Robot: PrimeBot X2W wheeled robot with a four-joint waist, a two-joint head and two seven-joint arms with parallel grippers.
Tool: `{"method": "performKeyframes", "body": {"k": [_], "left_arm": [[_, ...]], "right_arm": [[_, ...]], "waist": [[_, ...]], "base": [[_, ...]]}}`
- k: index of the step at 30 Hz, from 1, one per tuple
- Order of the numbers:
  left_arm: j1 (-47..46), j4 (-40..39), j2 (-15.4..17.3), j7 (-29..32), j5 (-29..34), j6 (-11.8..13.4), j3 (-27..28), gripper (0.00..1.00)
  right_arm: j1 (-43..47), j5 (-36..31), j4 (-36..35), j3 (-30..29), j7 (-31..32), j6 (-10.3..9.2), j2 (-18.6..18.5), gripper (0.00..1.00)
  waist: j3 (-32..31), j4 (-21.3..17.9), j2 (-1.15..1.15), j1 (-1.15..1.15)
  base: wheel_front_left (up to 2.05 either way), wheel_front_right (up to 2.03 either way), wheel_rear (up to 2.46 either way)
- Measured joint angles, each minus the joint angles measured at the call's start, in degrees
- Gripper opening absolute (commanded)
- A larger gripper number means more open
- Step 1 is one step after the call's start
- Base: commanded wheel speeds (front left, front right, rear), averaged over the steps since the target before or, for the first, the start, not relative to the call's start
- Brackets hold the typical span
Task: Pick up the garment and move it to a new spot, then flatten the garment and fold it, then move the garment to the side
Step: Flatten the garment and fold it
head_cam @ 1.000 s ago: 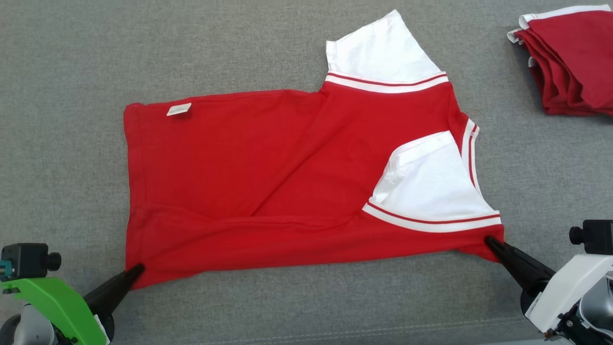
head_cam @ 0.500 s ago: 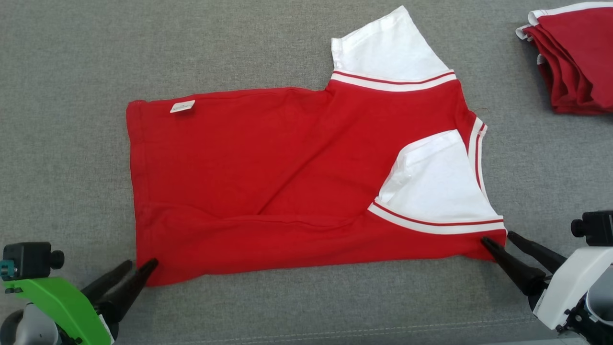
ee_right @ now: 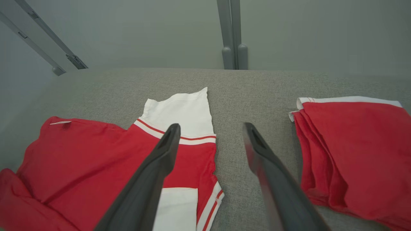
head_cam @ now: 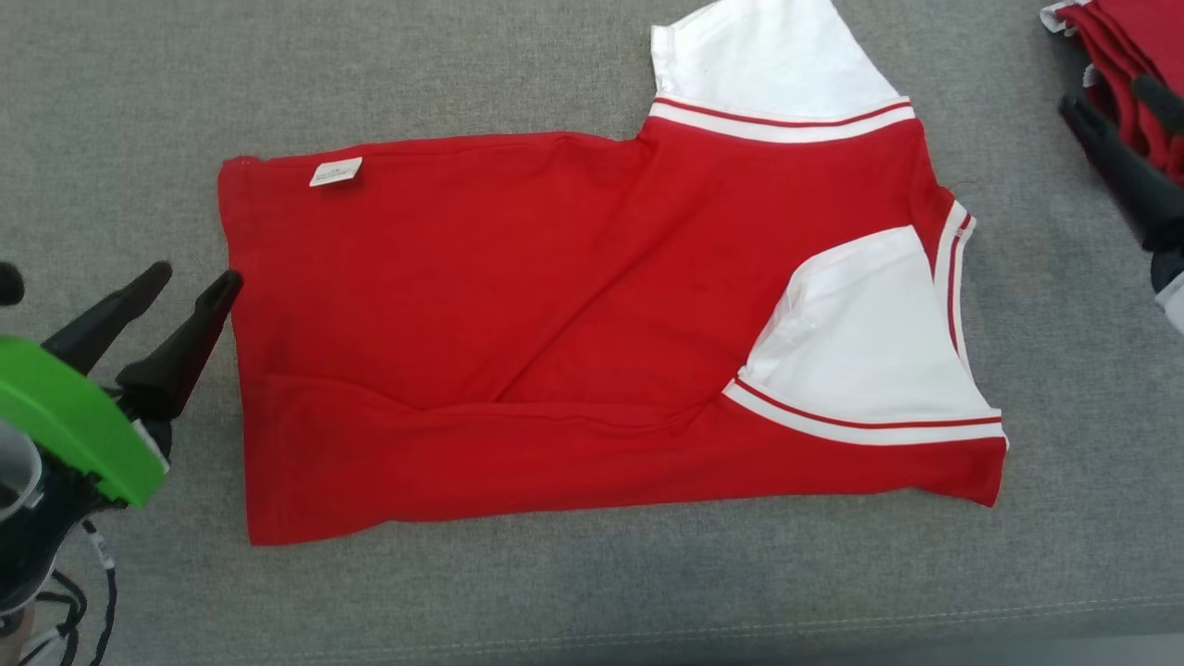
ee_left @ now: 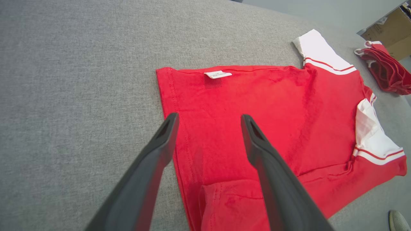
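In front of me the garment (head_cam: 555,324) lies spread on the padded surface (head_cam: 462,65), hem to my left. Near sleeve (head_cam: 860,333) lies on the body, far sleeve (head_cam: 768,55) sticks out behind. My left gripper (head_cam: 196,274) is at the hem edge. My right gripper (head_cam: 1110,95) is far right by the folded stack (ee_right: 353,144), apart from the garment.

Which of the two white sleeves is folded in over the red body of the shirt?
The sleeve nearer the robot, lying on top of the red shirt. The far sleeve instead sticks out flat onto the grey surface.

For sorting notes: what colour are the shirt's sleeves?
White sleeves with a red stripe; clearest in head view.
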Motion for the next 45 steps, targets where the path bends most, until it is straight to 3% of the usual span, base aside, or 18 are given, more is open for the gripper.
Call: {"method": "performKeyframes", "body": {"k": [4,6,9,15,21,27,34,36,37,38,39,40,41,42,45], "left_arm": [[-7.53,0.30,-1.82,1.33,2.01,0.00,-4.46,1.00],[-12.45,1.74,-4.79,1.90,2.76,-0.01,-8.03,1.00],[-16.85,4.58,-8.35,1.90,4.67,-0.24,-11.79,1.00],[-21.42,8.87,-11.79,1.92,7.90,-0.58,-14.91,1.00],[-25.49,13.63,-15.74,0.80,9.33,-1.01,-16.86,1.00],[-27.65,18.12,-15.73,-0.21,11.01,-1.00,-16.36,1.00],[-30.41,22.17,-16.40,-1.30,11.45,-1.01,-16.24,1.00],[-31.27,23.31,-16.69,-1.49,11.45,-1.01,-16.25,1.00],[-31.80,23.66,-16.84,-1.48,11.45,-1.09,-16.31,1.00],[-32.35,24.07,-17.12,-1.59,11.44,-1.37,-16.25,1.00],[-32.86,24.82,-17.62,-1.78,11.40,-1.49,-16.24,1.00],[-32.86,24.82,-17.62,-1.78,11.40,-1.49,-16.24,0.67],[-33.23,25.39,-18.00,-1.72,11.37,-1.60,-16.49,0.29],[-33.46,25.66,-18.31,-1.77,11.37,-1.92,-16.56,0.00],[-34.20,27.11,-18.66,-2.25,11.44,-2.53,-16.74,0.00]], "right_arm": [[-8.14,-0.87,2.70,0.18,2.67,-1.55,-0.26,1.00],[-13.64,-1.70,5.82,0.33,4.03,-3.18,-0.20,1.00],[-17.63,-3.28,10.33,0.85,4.33,-3.94,0.18,1.00],[-22.69,-4.89,16.11,2.19,5.09,-5.01,2.37,1.00],[-24.36,-6.04,22.35,4.08,5.00,-5.04,3.86,1.00],[-27.35,-6.89,25.70,7.38,5.16,-4.80,5.87,1.00],[-31.34,-6.99,28.82,9.25,5.08,-3.25,7.75,0.98],[-32.02,-6.99,29.66,9.67,5.27,-2.92,7.90,0.55],[-32.47,-6.98,30.03,9.83,5.58,-2.60,7.93,0.44],[-32.90,-6.97,30.45,9.99,5.84,-2.32,8.03,0.44],[-33.26,-6.97,30.98,10.04,5.83,-2.26,8.13,0.35],[-33.26,-6.97,30.98,10.04,5.83,-2.26,8.13,0.00],[-33.59,-6.97,31.48,10.07,5.84,-1.98,8.20,0.00],[-33.71,-6.89,31.88,10.18,5.86,-1.81,8.26,0.00],[-34.05,-6.89,33.01,10.48,5.91,-1.05,9.00,0.00]], "waist": [[2.59,0.80,0.00,0.00],[4.60,1.79,0.00,0.00],[6.15,3.46,0.00,0.00],[8.27,7.86,0.00,0.00],[10.22,11.91,0.00,0.00],[11.92,14.23,0.00,0.00],[12.83,13.76,0.00,0.00],[12.87,13.46,0.00,0.00],[12.95,13.35,0.00,0.00],[13.03,13.24,0.00,0.00],[13.09,13.11,0.00,0.00],[13.09,13.11,0.00,0.00],[13.12,13.03,0.00,0.00],[13.12,12.97,0.00,0.00],[13.01,12.79,0.00,0.00]], "base": [[0.00,0.00,0.00],[0.00,0.00,0.00],[0.00,0.00,0.00],[0.00,0.00,0.00],[0.00,0.00,0.00],[0.00,0.00,0.00],[0.00,0.00,0.00],[0.00,0.00,0.00],[0.00,0.00,0.00],[0.00,0.00,0.00],[0.00,0.00,0.00],[0.00,0.00,0.00],[0.00,0.00,0.00],[0.00,0.00,0.00],[0.00,0.00,0.00]]}}
